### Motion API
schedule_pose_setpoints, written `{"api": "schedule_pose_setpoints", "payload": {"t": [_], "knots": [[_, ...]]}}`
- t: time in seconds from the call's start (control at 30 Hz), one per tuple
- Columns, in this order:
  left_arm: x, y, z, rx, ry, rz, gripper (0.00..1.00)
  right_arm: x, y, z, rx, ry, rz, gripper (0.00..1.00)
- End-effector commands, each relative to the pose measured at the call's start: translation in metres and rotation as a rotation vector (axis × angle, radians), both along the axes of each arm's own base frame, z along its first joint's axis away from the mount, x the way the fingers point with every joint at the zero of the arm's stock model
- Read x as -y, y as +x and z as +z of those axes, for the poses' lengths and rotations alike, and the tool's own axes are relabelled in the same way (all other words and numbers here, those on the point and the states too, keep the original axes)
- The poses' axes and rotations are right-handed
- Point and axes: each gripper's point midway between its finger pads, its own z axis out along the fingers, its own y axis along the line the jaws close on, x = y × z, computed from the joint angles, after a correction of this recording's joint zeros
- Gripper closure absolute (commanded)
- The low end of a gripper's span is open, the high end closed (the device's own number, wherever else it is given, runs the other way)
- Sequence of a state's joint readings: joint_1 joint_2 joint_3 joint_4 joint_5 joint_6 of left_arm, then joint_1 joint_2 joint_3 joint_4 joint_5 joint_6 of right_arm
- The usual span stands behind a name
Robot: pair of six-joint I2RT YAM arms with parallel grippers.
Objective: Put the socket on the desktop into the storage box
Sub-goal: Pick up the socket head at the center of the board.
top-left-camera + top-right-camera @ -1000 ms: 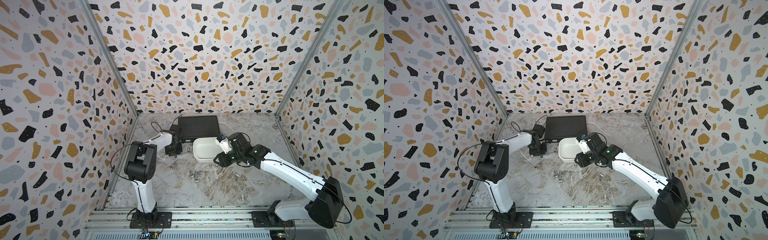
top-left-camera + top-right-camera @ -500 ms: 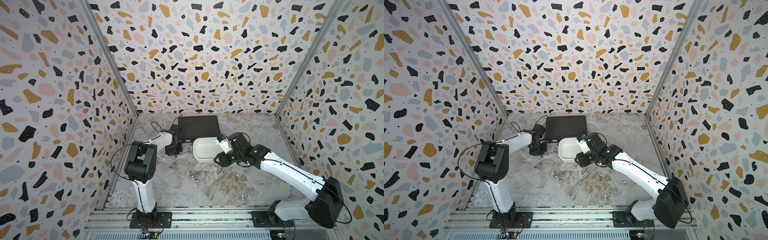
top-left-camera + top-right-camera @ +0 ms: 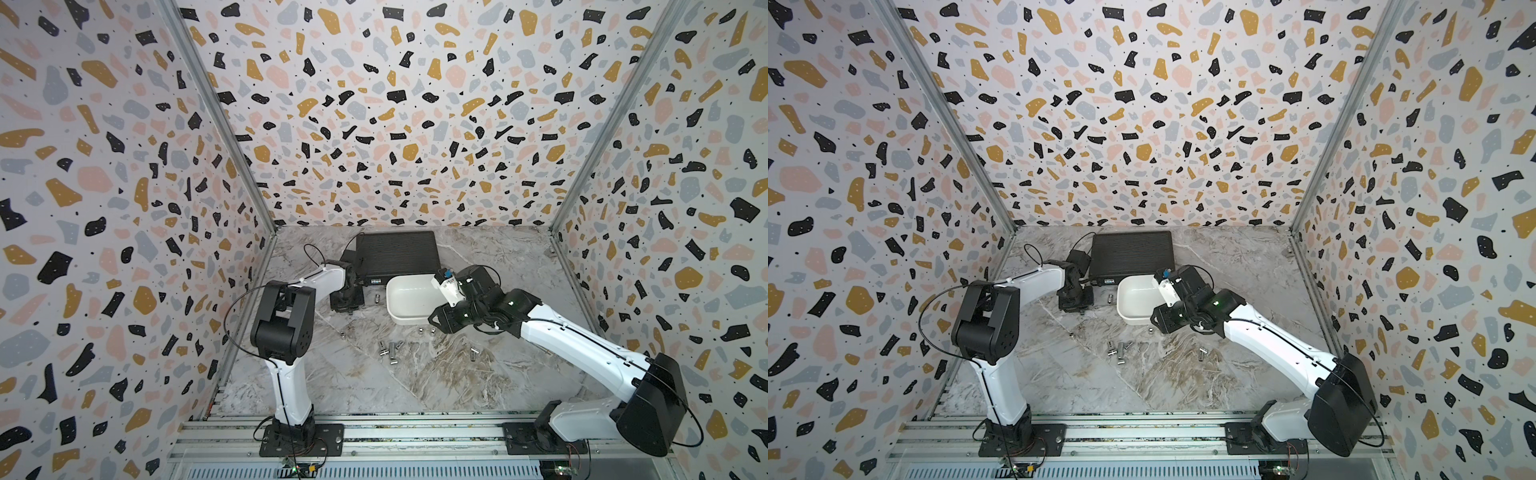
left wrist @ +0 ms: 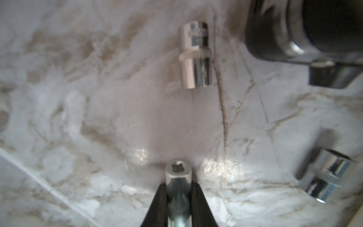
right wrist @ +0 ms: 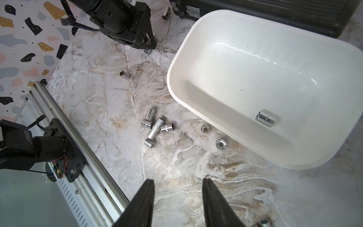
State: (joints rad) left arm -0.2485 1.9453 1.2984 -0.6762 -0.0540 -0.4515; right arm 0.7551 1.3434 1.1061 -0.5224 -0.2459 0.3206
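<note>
In the left wrist view my left gripper (image 4: 178, 183) is shut on a small chrome socket (image 4: 177, 173), low on the marble desktop (image 4: 98, 118). In both top views that gripper (image 3: 347, 301) sits left of the white storage box (image 3: 409, 320). The box holds one socket (image 5: 265, 118). My right gripper (image 5: 178, 180) hangs open and empty over the desktop by the box's front right corner (image 3: 436, 322). Several loose sockets (image 5: 155, 127) lie in a cluster in front of the box.
A black ribbed case (image 3: 397, 253) lies behind the box, touching it. Two more sockets (image 4: 196, 57) (image 4: 326, 176) lie near the left gripper. Single sockets (image 5: 221, 144) (image 5: 124, 75) (image 3: 474, 354) are scattered on the desktop. Terrazzo walls close three sides; a metal rail (image 3: 374, 432) runs along the front.
My left gripper's jaws have closed onto the socket. The left arm has shifted slightly, and the right gripper stays as it was.
</note>
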Motion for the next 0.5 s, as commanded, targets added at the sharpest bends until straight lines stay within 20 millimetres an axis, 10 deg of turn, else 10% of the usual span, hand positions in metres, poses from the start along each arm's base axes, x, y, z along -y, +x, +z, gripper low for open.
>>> {"api": "schedule_pose_setpoints", "payload": {"t": [0.0,0.47], "knots": [[-0.005,-0.007,-0.008,-0.035,0.015,-0.003,0.94,0.001,0.0,0.012,0.03,0.007,0.001,0.55],[0.006,-0.006,0.052,0.075,-0.066,-0.027,1.0,0.003,-0.001,0.011,0.02,0.01,-0.009,0.55]]}}
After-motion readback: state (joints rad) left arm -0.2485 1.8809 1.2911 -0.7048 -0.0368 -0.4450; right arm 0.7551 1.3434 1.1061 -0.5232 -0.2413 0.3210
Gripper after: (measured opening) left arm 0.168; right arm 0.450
